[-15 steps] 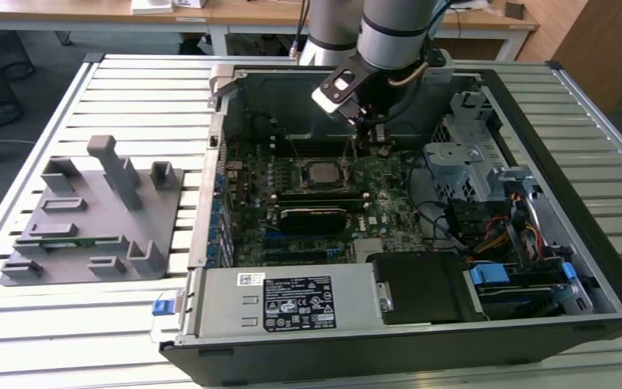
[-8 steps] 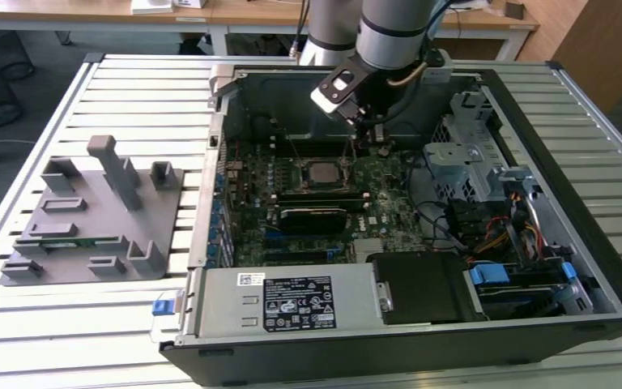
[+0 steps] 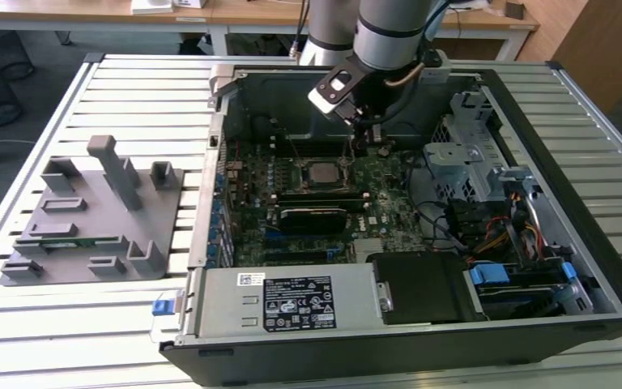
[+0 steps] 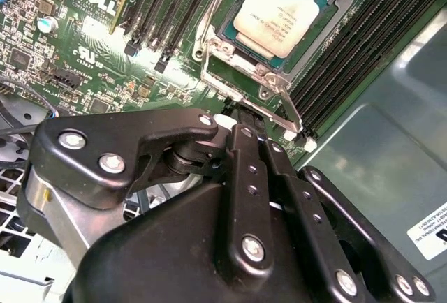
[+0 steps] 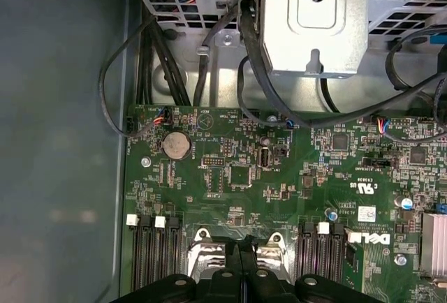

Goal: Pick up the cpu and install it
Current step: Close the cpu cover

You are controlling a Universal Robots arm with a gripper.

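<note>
Status: small silver-topped square cpu (image 4: 279,10) seated inside black socket frame (image 4: 312,38). Black gripper (image 4: 244,116) empty, fingers (image 4: 244,177) together, just beside that frame. Placement apparently done; latching unconfirmed.

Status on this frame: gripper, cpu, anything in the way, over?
Gripper shut, empty, low over motherboard beside the socket. Cpu lying in socket, silver top up. Nothing over the cpu.

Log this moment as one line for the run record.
cpu: lying in socket | claw: shut, tips at socket edge | position: over motherboard
</note>
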